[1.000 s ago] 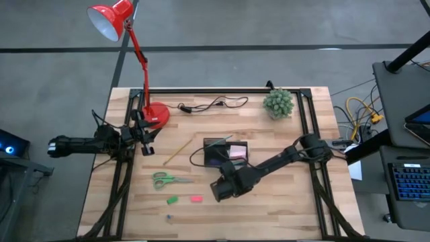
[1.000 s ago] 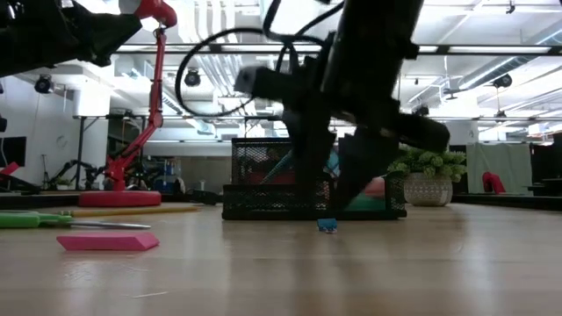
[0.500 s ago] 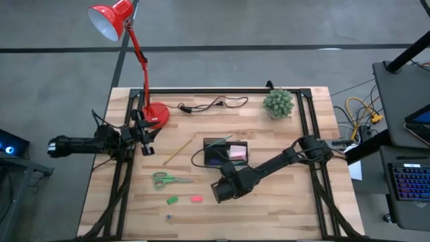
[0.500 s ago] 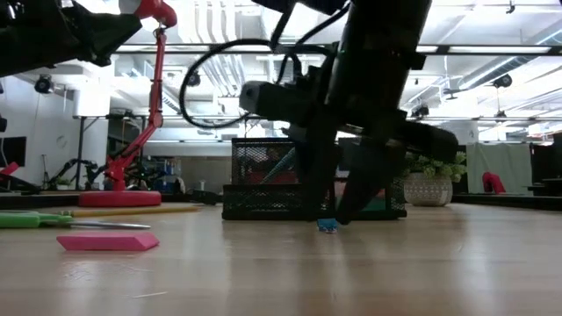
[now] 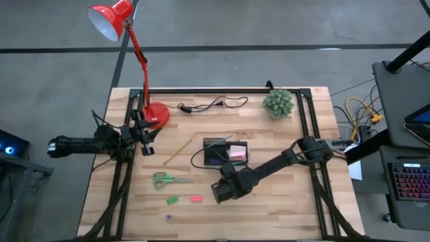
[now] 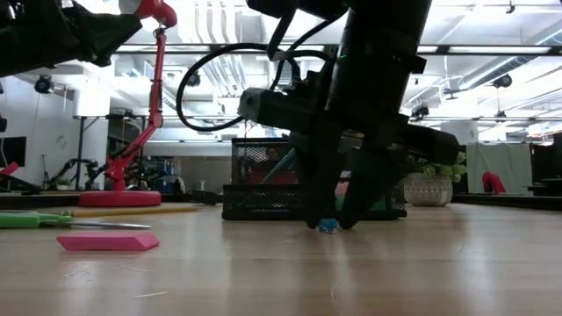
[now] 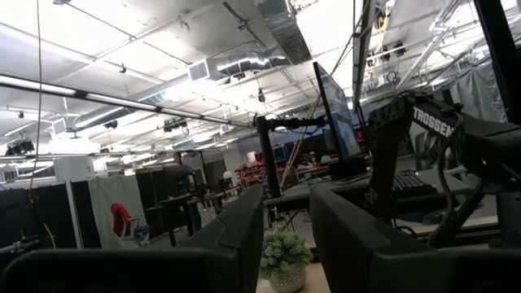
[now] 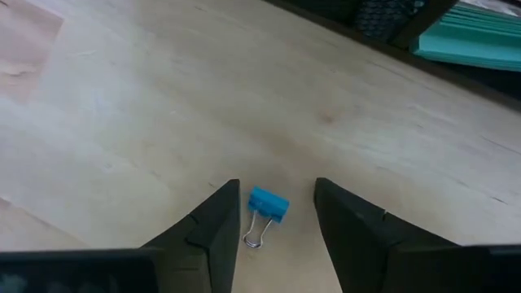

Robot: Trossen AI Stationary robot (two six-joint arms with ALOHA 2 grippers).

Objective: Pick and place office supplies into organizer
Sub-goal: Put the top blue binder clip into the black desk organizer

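Now R gripper down at light wooden tabletop, fingers apart, straddling small blue binder clip, not gripping; black mesh organizer just behind; L gripper parted, empty, near table's left edge

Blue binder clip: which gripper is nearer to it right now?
Right. The right gripper has its open jaws on either side of the blue binder clip. The left gripper waits far off, beside the lamp base.

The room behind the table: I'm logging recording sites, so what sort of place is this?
Probably an open-plan robotics lab or workshop: bare ceiling ducts, a monitor on a stand, and a wooden table with fixed robot arms and a laptop on a side desk.
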